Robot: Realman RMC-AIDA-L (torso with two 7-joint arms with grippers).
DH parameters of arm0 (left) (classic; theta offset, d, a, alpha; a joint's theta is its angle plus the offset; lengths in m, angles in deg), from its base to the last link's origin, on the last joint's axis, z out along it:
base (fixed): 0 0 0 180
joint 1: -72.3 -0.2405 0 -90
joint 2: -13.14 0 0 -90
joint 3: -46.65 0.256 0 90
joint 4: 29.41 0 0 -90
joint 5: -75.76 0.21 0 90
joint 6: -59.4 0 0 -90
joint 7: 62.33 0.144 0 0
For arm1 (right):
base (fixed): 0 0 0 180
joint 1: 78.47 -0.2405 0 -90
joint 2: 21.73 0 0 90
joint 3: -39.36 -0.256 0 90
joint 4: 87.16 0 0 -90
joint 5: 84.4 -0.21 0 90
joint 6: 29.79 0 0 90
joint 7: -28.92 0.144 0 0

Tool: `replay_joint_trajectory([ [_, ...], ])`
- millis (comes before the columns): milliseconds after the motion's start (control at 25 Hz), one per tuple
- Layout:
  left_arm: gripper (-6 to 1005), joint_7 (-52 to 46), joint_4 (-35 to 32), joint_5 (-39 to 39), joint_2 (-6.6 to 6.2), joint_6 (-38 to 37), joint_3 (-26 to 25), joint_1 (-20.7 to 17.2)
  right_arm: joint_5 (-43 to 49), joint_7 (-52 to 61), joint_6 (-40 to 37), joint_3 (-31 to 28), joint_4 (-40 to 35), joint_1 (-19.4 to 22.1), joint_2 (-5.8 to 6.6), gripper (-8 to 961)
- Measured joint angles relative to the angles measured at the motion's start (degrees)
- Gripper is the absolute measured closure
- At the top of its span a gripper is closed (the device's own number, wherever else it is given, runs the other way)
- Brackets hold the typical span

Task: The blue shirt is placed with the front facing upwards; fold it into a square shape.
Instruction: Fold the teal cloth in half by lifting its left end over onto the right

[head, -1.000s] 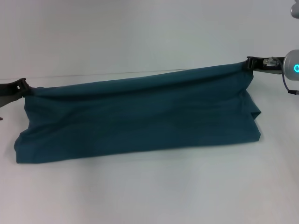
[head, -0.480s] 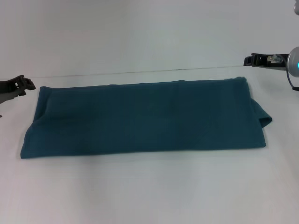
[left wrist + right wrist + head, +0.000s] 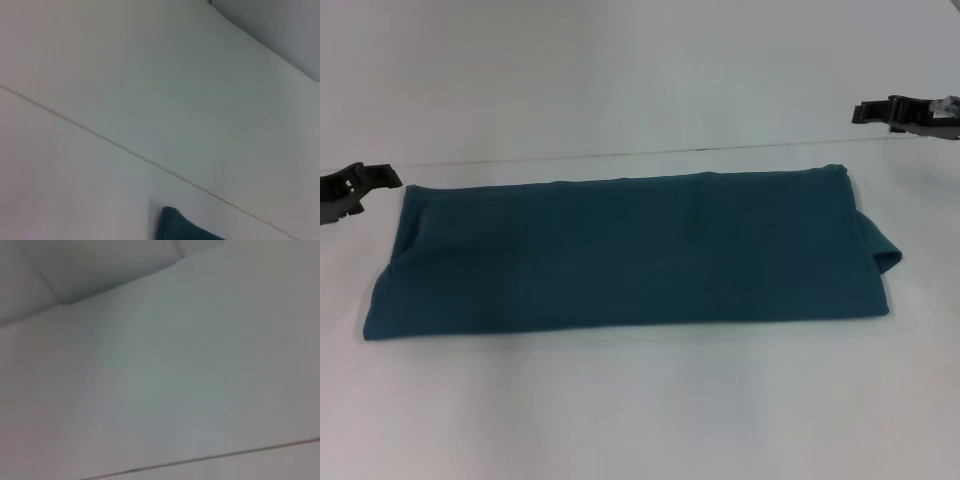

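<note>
Presently, one dark teal-blue cotton shirt [image 3: 630, 255] lies flat on the white table [image 3: 640, 410], folded into a long horizontal band with a plain side up. It spans the middle of the head view from about 9 o'clock to 3 o'clock. A small flap of the same cloth pokes out at its 3 o'clock end, and the edge toward 12 o'clock runs just below a thin seam line in the table.

Left tool [image 3: 355, 187]: black, at 9 o'clock of the head view, just beside the shirt's upper left corner, apart from the cloth and holding nothing. Its fingers are spread.

Right tool [image 3: 880, 112]: black, at about 2 o'clock of the head view, above and beyond the shirt's upper right corner, clear of the cloth. Its fingers are likewise spread.

Left wrist view: one corner of the shirt [image 3: 182, 227] on the table.
</note>
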Motion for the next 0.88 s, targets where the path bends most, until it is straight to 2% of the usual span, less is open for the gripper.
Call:
replay_joint_trajectory([
  [120,323,2.22,-2.89,-5.73,-0.04,-4.24,0.15,-2.29,-10.03,-5.6,-7.48,-1.54,-3.02,3.85,0.15,372],
  [200,325,4.63,-5.26,-9.81,0.12,-7.93,0.24,-4.12,-19.18,-8.21,-14.68,-2.09,-5.47,8.43,0.09,310],
  [240,325,5.54,-6.54,-11.96,0.14,-10.47,0.23,-5.35,-19.18,-8.21,-14.68,-2.09,-5.47,8.43,0.09,311],
  [280,326,5.78,-7.1,-12.96,0.13,-11.81,0.19,-5.92,-23.37,-8.86,-19.78,-2.27,-5.95,11.24,0.4,312],
  [320,327,5.84,-7.67,-14.04,0.07,-13.78,0.13,-6.7,-23.37,-8.86,-19.78,-2.27,-5.95,11.24,0.4,314],
  [400,328,5.87,-8.42,-15.92,-0.2,-17.16,0.0,-8.27,-26.73,-9.43,-27.16,-2.96,-6.04,14.61,0.91,316],
  [520,331,5.88,-9.05,-18.41,-0.33,-21.15,-0.09,-10.78,-28.04,-10.37,-31.93,-4.61,-5.98,16.6,0.78,319],
  [720,334,8.0,-9.34,-24.08,0.55,-25.93,-0.51,-15.32,-31.22,-14.33,-40.51,-9.5,-5.22,20.87,-0.56,323],
  [880,338,12.2,-7.41,-27.51,1.16,-30.28,-3.42,-17.42,-31.8,-17.75,-43.56,-10.87,-4.41,23.35,-1.52,323],
])
